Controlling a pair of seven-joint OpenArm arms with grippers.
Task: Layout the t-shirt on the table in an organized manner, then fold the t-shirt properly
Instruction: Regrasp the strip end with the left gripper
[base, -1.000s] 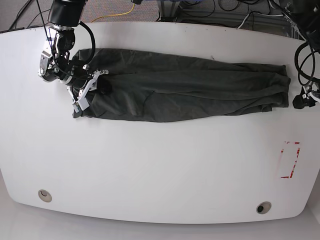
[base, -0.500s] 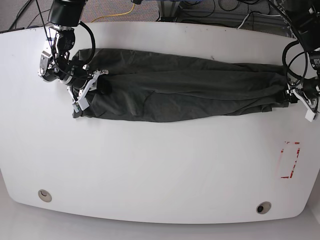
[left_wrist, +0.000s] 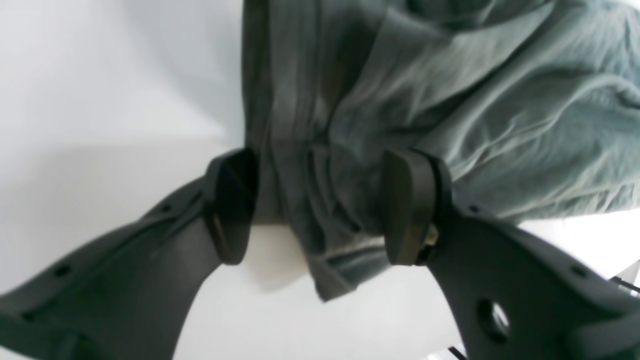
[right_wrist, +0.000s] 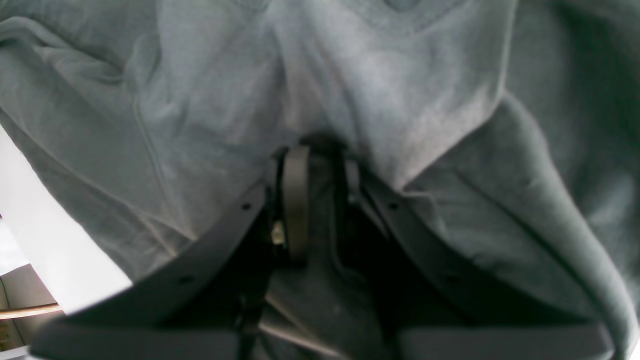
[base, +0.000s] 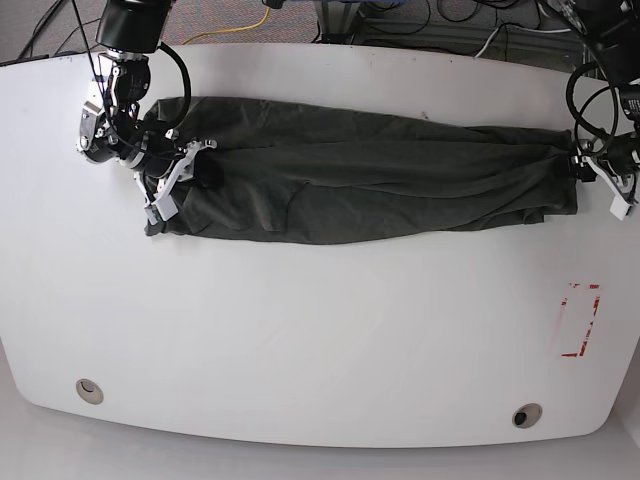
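Note:
The dark grey-green t-shirt (base: 380, 175) lies stretched in a long wrinkled band across the far half of the white table (base: 320, 330). At its left end my right gripper (base: 195, 172) is shut on a bunched fold; the right wrist view shows the cloth (right_wrist: 200, 100) pinched between the jaws of that gripper (right_wrist: 320, 195). My left gripper (base: 583, 172) is at the shirt's right end. Seen from the left wrist, that gripper (left_wrist: 320, 207) stands open, its pads (left_wrist: 407, 207) astride the shirt's folded edge (left_wrist: 500, 100) without squeezing it.
A red tape rectangle (base: 580, 320) marks the table at the right front. Two round grommet holes (base: 90, 390) (base: 527, 415) sit near the front edge. Cables (base: 400, 20) run behind the far edge. Bare white tabletop stretches in front of the shirt.
My left gripper has come in from the table's right edge to the shirt's right end and shifted slightly toward the far side. The right gripper and the shirt have stayed put.

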